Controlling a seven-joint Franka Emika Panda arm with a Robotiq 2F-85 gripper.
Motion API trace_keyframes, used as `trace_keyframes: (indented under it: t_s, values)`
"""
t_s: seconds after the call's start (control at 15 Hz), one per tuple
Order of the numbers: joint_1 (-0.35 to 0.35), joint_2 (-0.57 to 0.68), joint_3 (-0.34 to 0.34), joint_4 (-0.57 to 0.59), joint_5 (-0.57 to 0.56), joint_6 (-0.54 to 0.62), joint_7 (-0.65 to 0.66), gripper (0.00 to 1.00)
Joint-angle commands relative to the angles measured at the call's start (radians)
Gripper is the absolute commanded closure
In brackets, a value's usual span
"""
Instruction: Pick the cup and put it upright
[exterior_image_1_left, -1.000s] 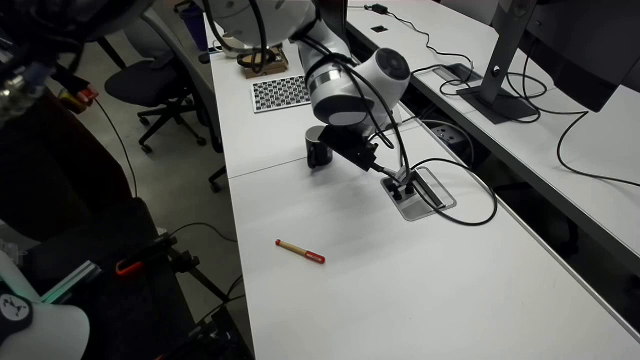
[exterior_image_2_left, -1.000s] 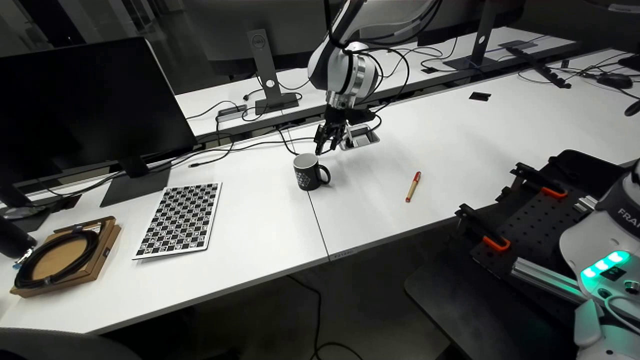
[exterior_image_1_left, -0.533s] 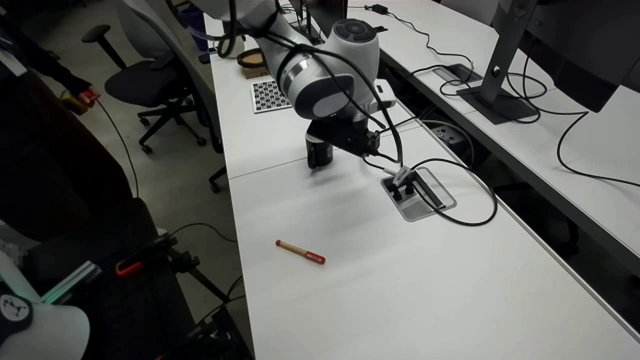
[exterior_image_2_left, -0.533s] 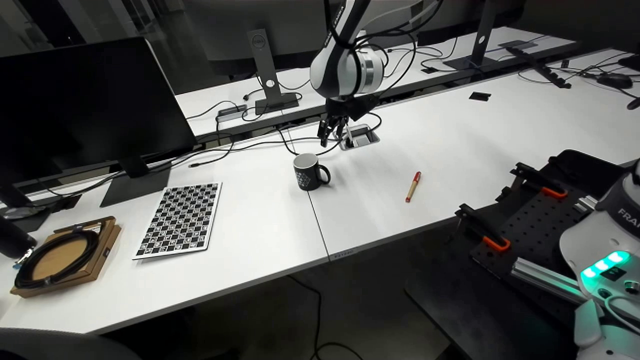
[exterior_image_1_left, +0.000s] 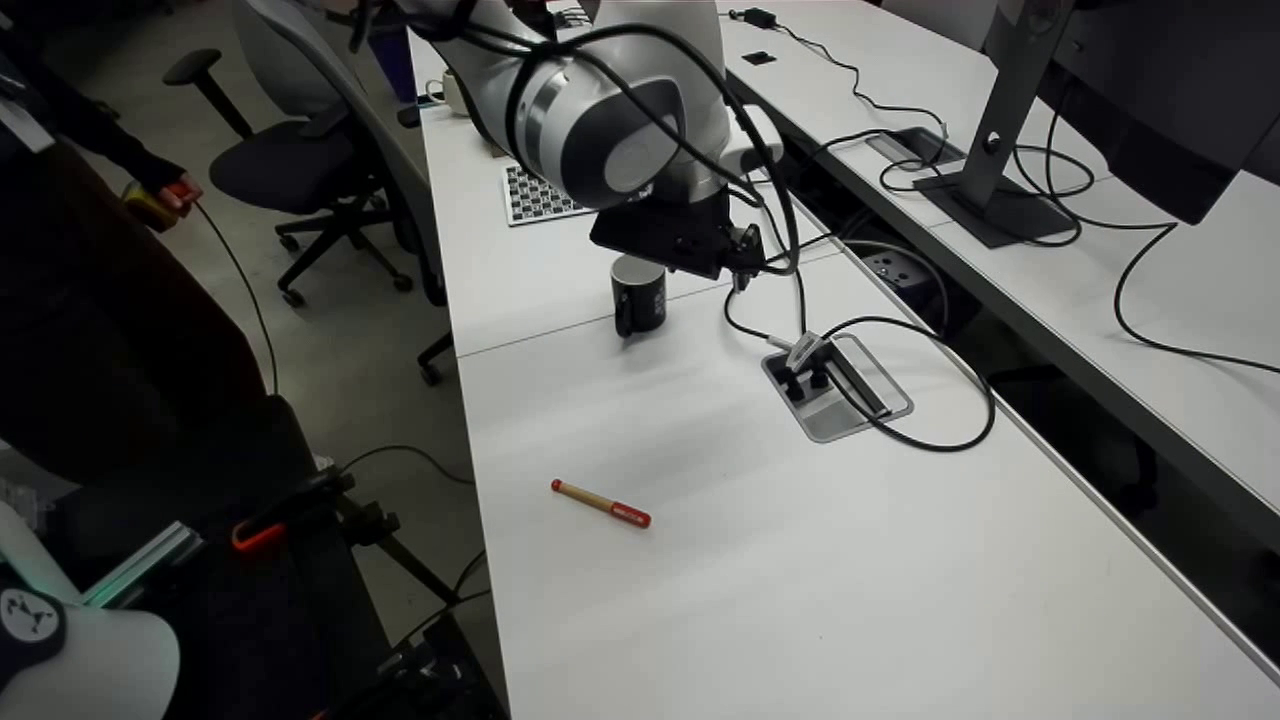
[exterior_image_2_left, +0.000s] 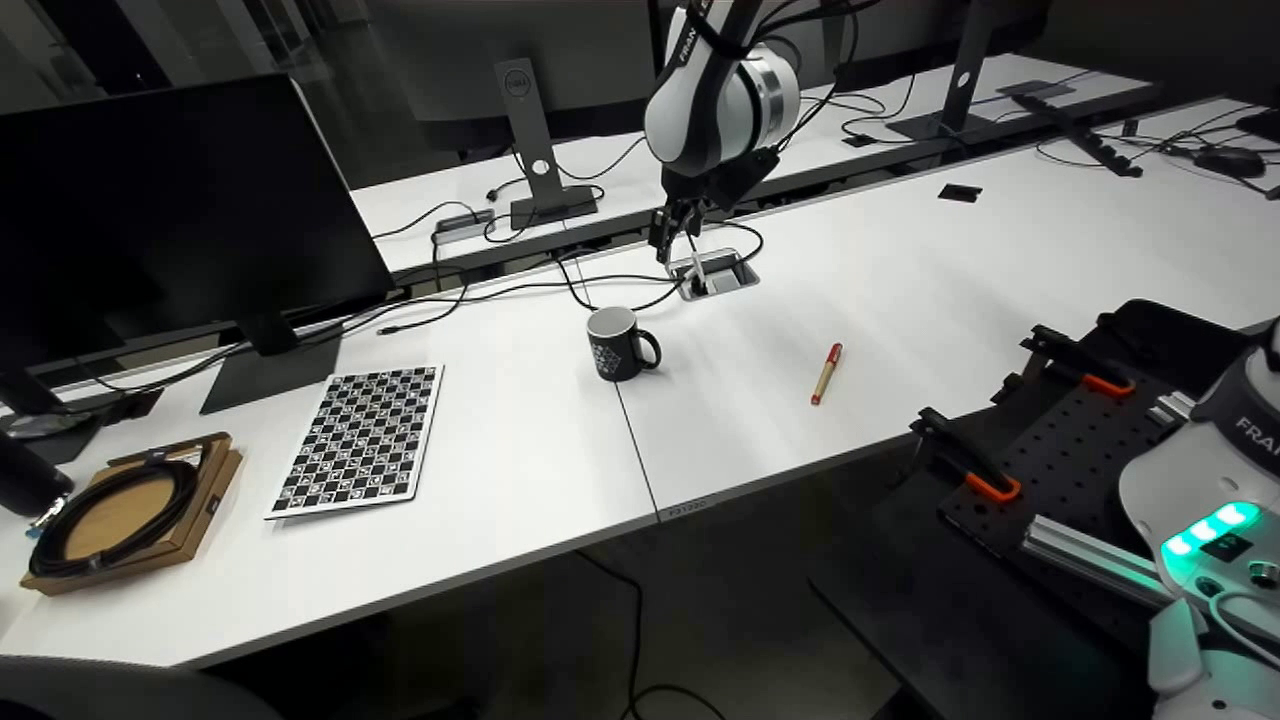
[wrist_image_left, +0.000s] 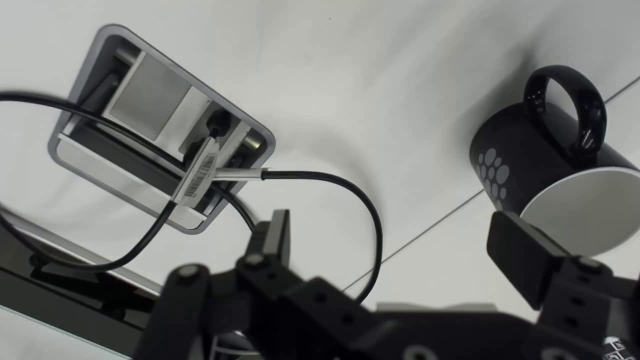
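Observation:
The cup is a black mug with a pale inside and a side handle. It stands upright on the white desk in both exterior views (exterior_image_1_left: 640, 300) (exterior_image_2_left: 612, 358). In the wrist view the cup (wrist_image_left: 517, 145) is at the right, its rim partly behind the right finger. My gripper (wrist_image_left: 395, 245) is open with nothing between its fingers. In an exterior view the gripper (exterior_image_2_left: 678, 238) hangs above the desk, behind the cup and apart from it, near the cable box. In an exterior view the gripper (exterior_image_1_left: 745, 272) is only partly visible under the arm.
A cable box (wrist_image_left: 150, 102) with black cables is set in the desk beside the gripper, and one cable loops below the fingers. A red-brown pen (exterior_image_2_left: 827, 373) lies on the desk. A checkered board (exterior_image_2_left: 365, 435), a monitor (exterior_image_2_left: 180, 220) and a boxed cable coil (exterior_image_2_left: 130, 515) stand further along.
The gripper has risen and drawn back from the cup toward the desk's back edge. The cup and pen have not moved. A dark blurred shape at the upper left has left view.

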Motion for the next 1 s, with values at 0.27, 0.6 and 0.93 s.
trace_keyframes:
  t_s: [0.27, 0.6, 0.93]
  values:
    - [0.1, -0.168, -0.108, -0.157, -0.115, -0.004, 0.216, 0.0]
    - [0.113, -0.228, -0.106, -0.209, -0.118, 0.002, 0.28, 0.0]
    - [0.082, -0.211, -0.064, -0.186, -0.104, -0.005, 0.25, 0.0]
